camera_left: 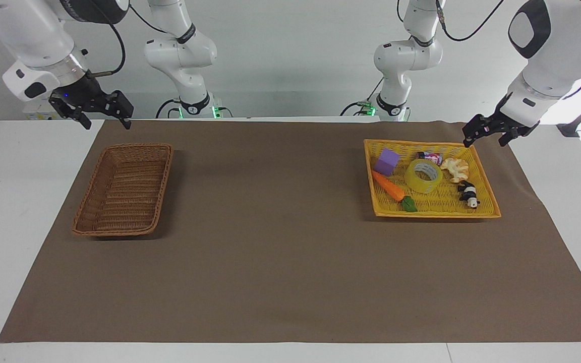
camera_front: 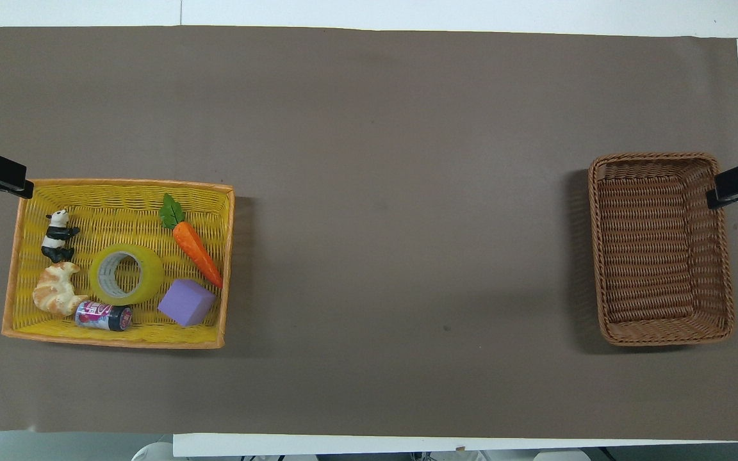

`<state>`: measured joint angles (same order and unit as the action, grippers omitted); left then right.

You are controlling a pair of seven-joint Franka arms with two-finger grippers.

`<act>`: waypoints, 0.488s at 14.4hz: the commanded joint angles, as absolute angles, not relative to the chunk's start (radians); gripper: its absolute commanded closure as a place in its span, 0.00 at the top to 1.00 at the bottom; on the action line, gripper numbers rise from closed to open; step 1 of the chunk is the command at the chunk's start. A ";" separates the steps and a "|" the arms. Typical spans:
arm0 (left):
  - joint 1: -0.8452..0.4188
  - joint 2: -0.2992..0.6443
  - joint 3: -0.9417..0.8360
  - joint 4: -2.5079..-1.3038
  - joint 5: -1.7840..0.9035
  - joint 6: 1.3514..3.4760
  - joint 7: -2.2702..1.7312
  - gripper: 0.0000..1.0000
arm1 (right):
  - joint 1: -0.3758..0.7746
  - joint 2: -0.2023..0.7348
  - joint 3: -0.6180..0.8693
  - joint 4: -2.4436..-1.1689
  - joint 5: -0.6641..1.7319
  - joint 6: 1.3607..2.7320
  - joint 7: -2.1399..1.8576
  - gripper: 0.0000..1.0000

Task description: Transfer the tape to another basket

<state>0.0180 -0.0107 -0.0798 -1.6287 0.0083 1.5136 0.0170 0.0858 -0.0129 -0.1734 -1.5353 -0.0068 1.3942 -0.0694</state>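
Surface (camera_left: 290, 262) carries empty brown basket (camera_left: 124, 189) at right arm's end; yellow tray (camera_left: 487, 204) at left arm's end holds tape (camera_left: 423, 176) lying flat mid-tray. Tape likely light, stiff, slick; pinch rim through core. Left gripper (camera_left: 489, 132) released over tray's corner; right gripper (camera_left: 104, 117) released, waiting by basket.

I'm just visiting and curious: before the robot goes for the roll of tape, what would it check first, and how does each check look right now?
1. Tape lies flat in the yellow tray, hole up: ok.
2. Top of the tape uncovered: ok, though the purple block, croissant and small can crowd it.
3. Left gripper hangs over the tray's corner, fingers open: ok.
4. Brown basket holds nothing: ok.
5. Right gripper open, above the mat beside the basket's end, waiting: ok.
6. One arm spans both ends: cannot tell.
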 commanded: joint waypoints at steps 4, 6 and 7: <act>0.023 -0.044 -0.075 -1.673 0.021 1.502 0.012 1.00 | 0.084 -0.037 -0.172 -1.565 -0.011 1.405 -0.087 0.99; 0.015 -0.084 -0.075 -1.751 0.029 1.512 0.017 1.00 | 0.084 -0.037 -0.172 -1.565 -0.011 1.405 -0.087 0.99; 0.020 -0.100 -0.075 -1.788 0.029 1.535 0.015 1.00 | 0.084 -0.037 -0.172 -1.565 -0.011 1.405 -0.087 0.99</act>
